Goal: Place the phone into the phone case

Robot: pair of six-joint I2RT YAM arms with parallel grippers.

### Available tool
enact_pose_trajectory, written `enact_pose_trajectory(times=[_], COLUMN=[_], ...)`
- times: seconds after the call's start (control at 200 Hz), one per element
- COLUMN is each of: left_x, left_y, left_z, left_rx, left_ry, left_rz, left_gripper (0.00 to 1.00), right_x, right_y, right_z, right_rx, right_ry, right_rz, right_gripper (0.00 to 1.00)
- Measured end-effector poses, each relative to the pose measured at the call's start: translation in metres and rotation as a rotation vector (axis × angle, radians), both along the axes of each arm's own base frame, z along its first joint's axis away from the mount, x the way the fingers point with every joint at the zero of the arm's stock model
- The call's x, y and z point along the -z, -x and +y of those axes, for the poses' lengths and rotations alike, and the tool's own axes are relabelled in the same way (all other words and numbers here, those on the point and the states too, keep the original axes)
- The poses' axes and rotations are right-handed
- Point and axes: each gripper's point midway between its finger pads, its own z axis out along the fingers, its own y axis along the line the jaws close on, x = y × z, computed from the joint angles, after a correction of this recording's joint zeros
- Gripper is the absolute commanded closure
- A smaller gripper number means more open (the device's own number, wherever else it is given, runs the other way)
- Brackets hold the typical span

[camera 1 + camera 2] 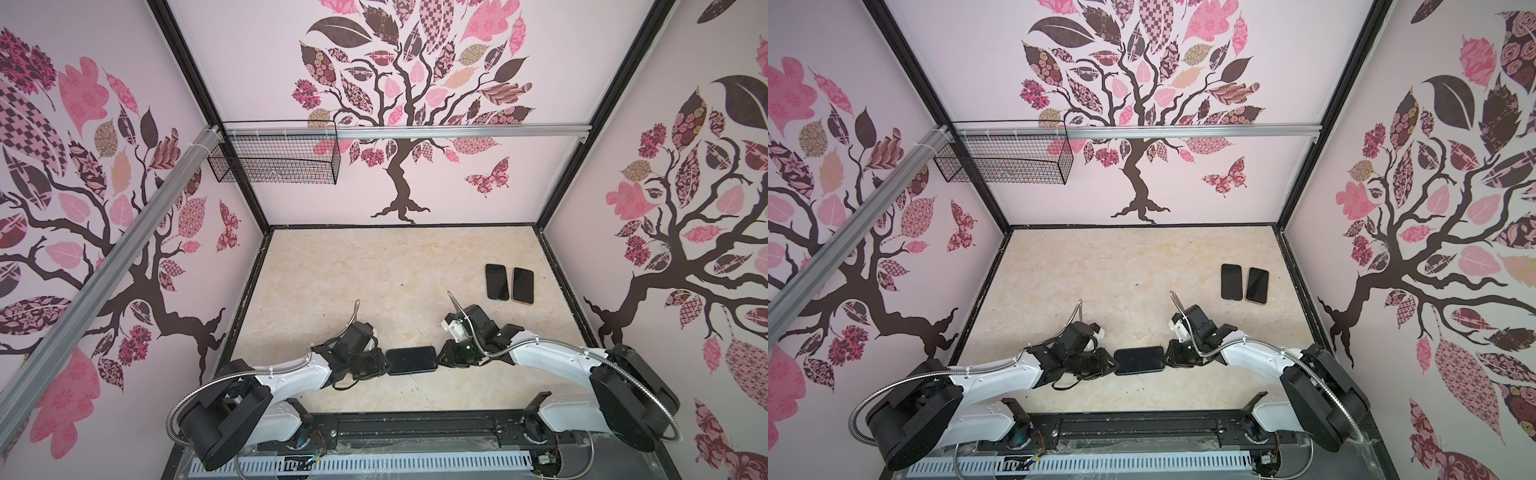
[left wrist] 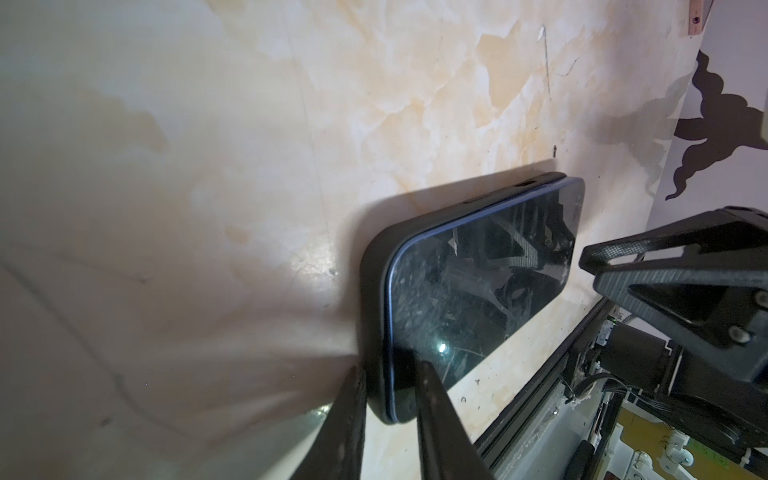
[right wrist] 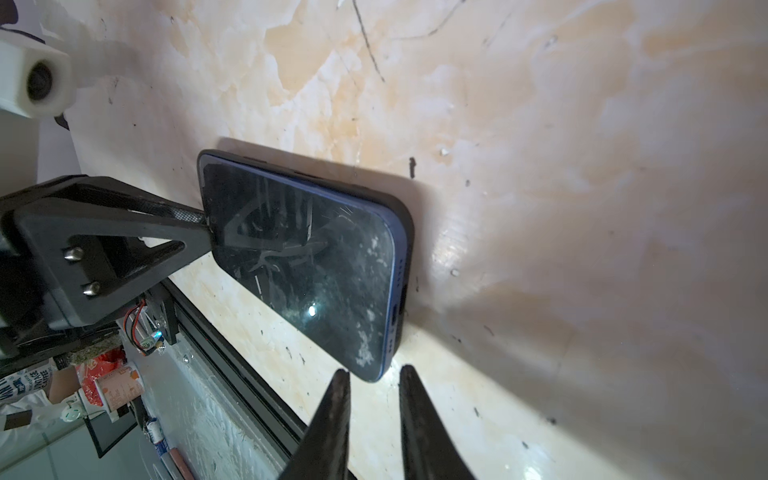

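The phone (image 1: pixel 411 359) (image 1: pixel 1139 360) lies screen up near the table's front edge, between both grippers. Its blue rim sits in the black phone case (image 2: pixel 372 291) (image 3: pixel 406 232), whose wall wraps the back and sides. My left gripper (image 1: pixel 387 365) (image 2: pixel 388 370) is at the phone's left end. One finger presses the case's back and one presses the dark screen (image 2: pixel 478 282). My right gripper (image 1: pixel 440 359) (image 3: pixel 372 370) is at the right end. Its fingertips (image 3: pixel 341 380) stand narrowly apart, flanking the phone's corner (image 3: pixel 374 365) with gaps on both sides.
Two more dark phones (image 1: pixel 497 281) (image 1: pixel 523 285) lie side by side at the back right. A black wire basket (image 1: pixel 274 160) hangs on the back wall at the left. A black rail (image 1: pixel 415 428) runs along the table's front edge, close to the phone.
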Motion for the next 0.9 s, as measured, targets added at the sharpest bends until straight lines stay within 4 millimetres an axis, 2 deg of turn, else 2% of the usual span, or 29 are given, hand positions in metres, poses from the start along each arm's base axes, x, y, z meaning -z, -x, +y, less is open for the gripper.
enact_pose_trajectory(times=[0.26,0.9], left_x=[0.0,0.0], left_y=[0.0,0.001], left_z=[0.0,0.0], left_rx=[0.002,0.002], left_ry=[0.002,0.0], left_rz=[0.002,0.004], left_gripper=[0.79,0.79], right_x=[0.002,0.013], right_y=[-0.001,0.009], right_z=[0.003,0.007], right_rx=[-0.005,-0.033], right_ry=[-0.014,0.003], right_rz=[-0.001,0.028], right_gripper=[0.8,0.82])
